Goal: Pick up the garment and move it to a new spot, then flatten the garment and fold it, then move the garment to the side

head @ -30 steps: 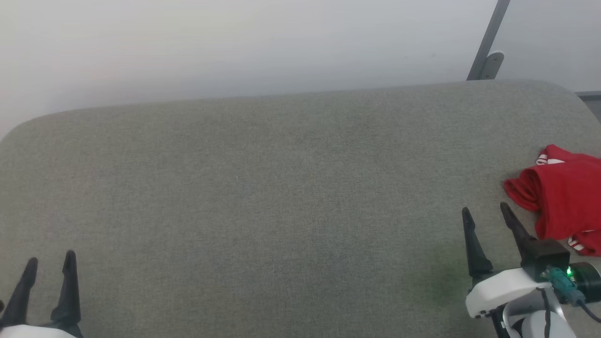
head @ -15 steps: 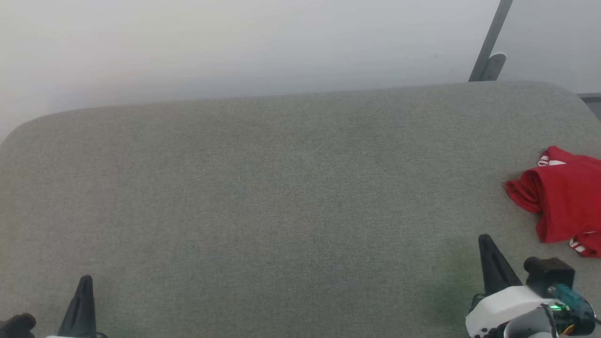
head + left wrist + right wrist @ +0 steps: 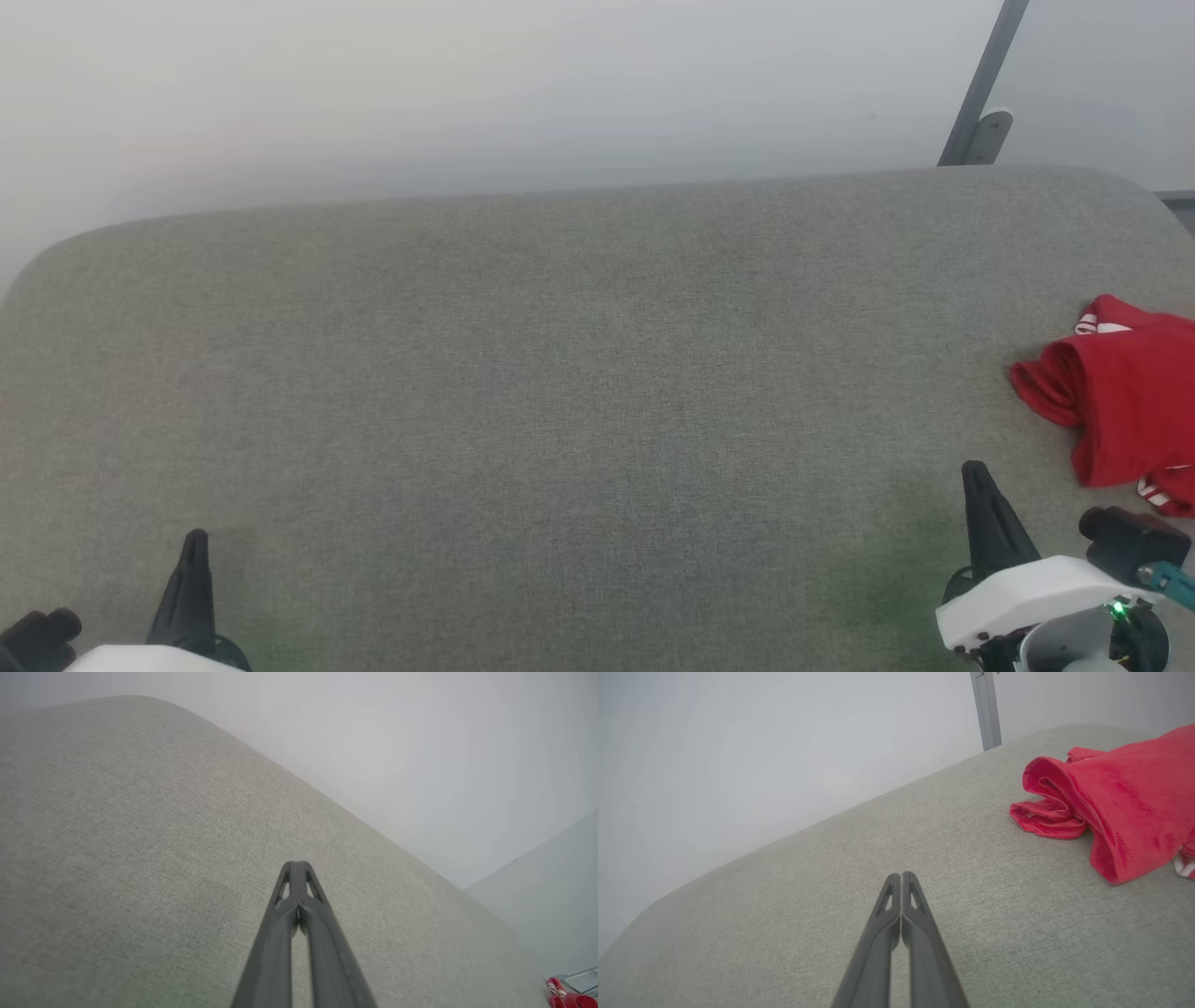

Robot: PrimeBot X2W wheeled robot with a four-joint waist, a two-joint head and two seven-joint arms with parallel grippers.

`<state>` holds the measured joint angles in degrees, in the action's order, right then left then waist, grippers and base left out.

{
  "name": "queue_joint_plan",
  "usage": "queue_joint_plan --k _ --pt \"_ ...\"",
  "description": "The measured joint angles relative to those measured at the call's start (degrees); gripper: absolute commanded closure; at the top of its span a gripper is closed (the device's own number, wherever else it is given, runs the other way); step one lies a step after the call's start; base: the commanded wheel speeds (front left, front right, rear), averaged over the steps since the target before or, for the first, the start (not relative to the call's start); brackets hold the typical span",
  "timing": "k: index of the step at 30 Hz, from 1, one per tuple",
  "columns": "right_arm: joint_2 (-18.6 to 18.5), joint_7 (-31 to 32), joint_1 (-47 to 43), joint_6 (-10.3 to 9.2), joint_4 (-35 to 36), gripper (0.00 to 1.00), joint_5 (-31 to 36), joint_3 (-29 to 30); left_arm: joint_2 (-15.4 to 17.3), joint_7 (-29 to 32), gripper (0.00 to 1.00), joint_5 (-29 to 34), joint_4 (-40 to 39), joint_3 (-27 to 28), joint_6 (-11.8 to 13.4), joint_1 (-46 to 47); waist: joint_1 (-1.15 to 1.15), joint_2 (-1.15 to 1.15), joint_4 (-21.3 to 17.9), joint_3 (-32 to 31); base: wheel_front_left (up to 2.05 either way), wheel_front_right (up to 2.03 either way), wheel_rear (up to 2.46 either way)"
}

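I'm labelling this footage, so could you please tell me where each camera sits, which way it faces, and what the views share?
Head view: on the head, facing forward and down at the grey surface; left gripper lower left, right gripper lower right.
Left wrist view: on the left wrist, facing along its closed fingers across the surface toward the wall.
Right wrist view: on the right wrist, facing along its closed fingers toward the garment.
Shared: all three show the garment.

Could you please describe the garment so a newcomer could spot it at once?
Start from the wide grey fabric surface and go to its right edge, beyond the right gripper. There lies the garment, a crumpled red heap with red-and-white striped trim, the only brightly coloured thing on it.
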<state>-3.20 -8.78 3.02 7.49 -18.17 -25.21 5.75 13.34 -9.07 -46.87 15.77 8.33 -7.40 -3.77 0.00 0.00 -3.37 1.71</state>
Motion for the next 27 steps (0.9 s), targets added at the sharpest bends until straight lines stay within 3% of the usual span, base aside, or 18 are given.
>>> queue_joint_plan --k 27 --pt "0.09 5.39 0.9 -0.01 1.48 1.0 -23.88 0.2 -3.69 5.54 1.0 -16.3 -0.59 -0.62 0.01 3.41 0.0 0.0 0.87 -0.4 0.0 0.0 0.0"
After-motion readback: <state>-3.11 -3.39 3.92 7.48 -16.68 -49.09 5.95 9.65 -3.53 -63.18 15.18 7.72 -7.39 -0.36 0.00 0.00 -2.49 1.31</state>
